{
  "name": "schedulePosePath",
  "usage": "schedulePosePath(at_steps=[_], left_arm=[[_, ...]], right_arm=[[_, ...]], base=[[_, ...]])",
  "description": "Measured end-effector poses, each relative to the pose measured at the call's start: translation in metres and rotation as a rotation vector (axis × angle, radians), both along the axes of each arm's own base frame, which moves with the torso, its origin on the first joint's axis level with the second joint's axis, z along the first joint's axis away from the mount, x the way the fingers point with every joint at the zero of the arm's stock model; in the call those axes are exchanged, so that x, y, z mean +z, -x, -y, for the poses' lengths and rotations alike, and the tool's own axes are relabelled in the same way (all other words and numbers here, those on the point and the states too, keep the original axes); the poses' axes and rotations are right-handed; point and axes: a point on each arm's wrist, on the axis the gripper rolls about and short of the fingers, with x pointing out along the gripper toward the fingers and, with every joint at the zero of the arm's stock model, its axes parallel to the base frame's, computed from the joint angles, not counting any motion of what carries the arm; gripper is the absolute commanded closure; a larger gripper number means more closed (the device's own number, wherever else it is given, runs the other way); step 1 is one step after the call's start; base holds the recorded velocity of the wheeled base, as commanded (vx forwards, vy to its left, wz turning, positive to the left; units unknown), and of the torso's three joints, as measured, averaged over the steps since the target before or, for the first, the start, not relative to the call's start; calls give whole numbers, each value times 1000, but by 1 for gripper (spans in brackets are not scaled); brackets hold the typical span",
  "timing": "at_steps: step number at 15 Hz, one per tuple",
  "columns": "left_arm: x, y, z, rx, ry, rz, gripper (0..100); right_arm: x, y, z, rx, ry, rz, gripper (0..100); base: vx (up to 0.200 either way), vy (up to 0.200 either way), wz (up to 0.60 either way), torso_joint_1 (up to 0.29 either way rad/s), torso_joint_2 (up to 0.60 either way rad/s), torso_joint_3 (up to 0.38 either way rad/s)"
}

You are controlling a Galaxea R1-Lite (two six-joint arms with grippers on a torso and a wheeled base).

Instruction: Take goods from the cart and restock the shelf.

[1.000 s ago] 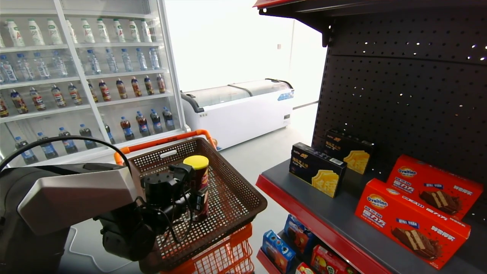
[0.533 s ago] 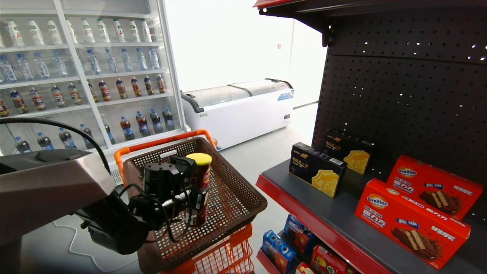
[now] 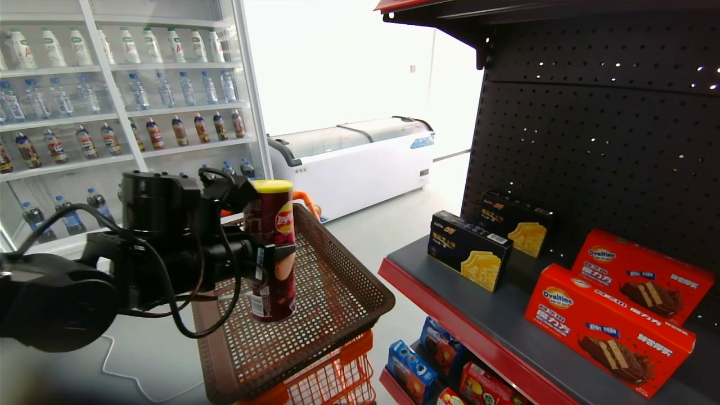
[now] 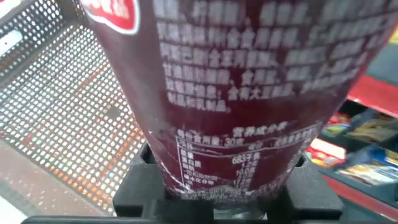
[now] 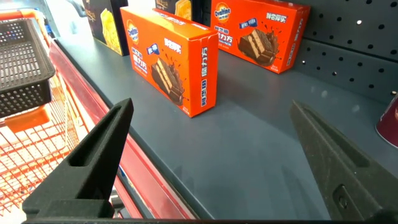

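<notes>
One tall maroon chip can with a yellow lid hangs upright in the air, right above the brown basket, its bottom clear of the basket's mesh floor! The left gripper has it pinched at mid-height, fingers clamped on either side. Off past the basket's side, the right gripper hangs with fingers spread wide over the grey shelf, where orange boxes stand.
</notes>
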Motion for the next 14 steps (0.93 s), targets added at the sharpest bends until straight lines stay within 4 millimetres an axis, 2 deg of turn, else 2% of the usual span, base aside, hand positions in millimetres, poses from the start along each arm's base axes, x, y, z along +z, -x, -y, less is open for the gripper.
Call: schedulePosePath(at_steps=[3, 6, 14], left_arm=[[29, 31, -9, -17, 27, 81, 100], [50, 51, -10, -53, 64, 166, 100], [49, 80, -11, -275, 130, 152, 100]], right_arm=[[0, 0, 0, 0, 0, 0, 0], [0, 0, 0, 0, 0, 0, 0], [0, 0, 0, 0, 0, 0, 0]], base=[[0, 0, 0, 0, 0, 0], [0, 0, 0, 0, 0, 0], [0, 0, 0, 0, 0, 0]])
